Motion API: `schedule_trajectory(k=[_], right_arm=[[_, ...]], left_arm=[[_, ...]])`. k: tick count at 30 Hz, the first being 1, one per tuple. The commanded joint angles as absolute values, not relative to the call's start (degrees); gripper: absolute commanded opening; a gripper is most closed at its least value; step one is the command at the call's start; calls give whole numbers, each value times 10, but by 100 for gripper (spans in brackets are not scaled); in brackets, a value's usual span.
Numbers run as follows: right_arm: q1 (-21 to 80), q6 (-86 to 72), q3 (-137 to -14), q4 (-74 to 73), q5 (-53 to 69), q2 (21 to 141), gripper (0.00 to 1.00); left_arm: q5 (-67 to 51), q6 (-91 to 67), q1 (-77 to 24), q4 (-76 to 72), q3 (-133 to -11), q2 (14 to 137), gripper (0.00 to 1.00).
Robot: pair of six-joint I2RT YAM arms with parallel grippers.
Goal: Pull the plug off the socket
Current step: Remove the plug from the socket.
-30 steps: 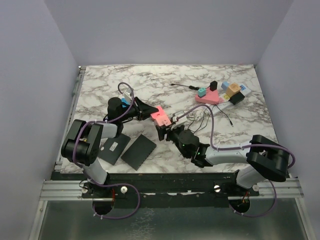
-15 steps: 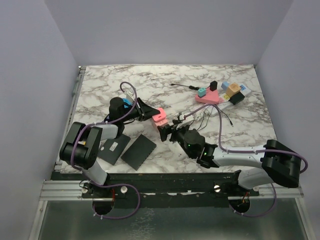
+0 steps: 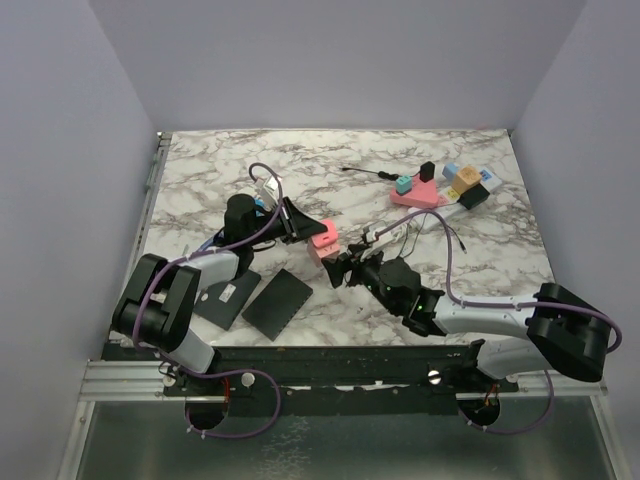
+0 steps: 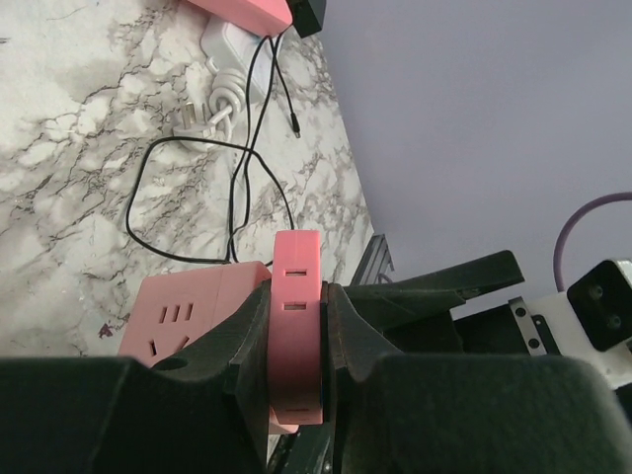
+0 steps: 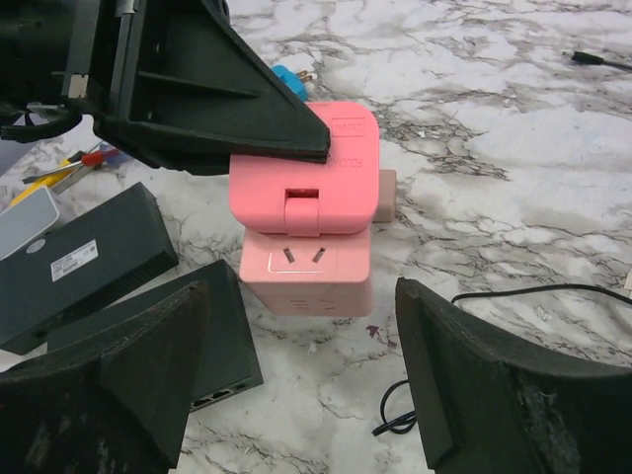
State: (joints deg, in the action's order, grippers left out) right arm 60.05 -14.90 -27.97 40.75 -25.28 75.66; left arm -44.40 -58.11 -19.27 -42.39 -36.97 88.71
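Left fingers (image 4: 341, 331) clamped tight on flat pink plastic plug block (image 4: 296, 326), frame centre; pink cube socket (image 5: 306, 267) just under it; right fingers (image 5: 464, 385) spread wide, holding nothing

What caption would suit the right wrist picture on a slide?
Left jaws shut on a pink plug against the pink socket cube, right jaws open in front.
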Motion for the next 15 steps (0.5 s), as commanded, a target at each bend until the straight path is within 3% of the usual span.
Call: schedule_trajectory(k=[1,15], right_arm=[[602,-114,-271,435,-218,753,80],[608,-37,-299,531,-257,846,81]], left_arm=[[-412,-627,-198,-431,-395,864,0],[-388,-748,-217,-431,-378,806,0]])
